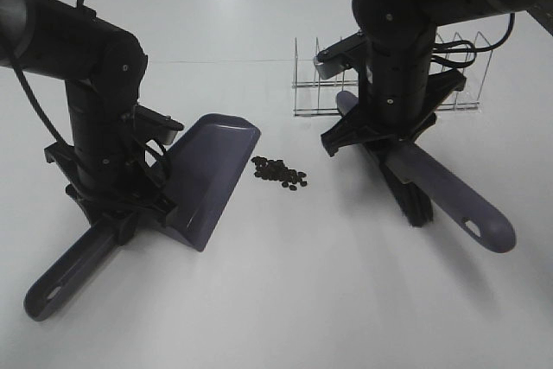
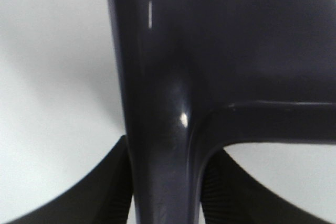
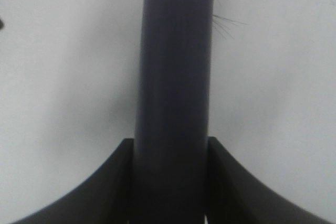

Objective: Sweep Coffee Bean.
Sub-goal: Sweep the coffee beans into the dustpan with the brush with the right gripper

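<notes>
So, my left gripper (image 2: pixel 170 148) is clamped on the handle of the glossy purple plastic dustpan (image 1: pixel 212 174), whose mouth sits just beside the heap of dark oval coffee beans (image 1: pixel 279 173) — placed to catch them. My right gripper (image 3: pixel 169 140) is closed round the purple-handled, black-bristled brush (image 1: pixel 441 192), well apart on the heap's other side, leaving room for a stroke, I judge. Wrist views confirm both grips; only the high camera shows the heap.

Coffee beans (image 1: pixel 280 173) between dustpan (image 1: pixel 212 170), brush (image 1: pixel 445 198); seemingly touching neither.
</notes>
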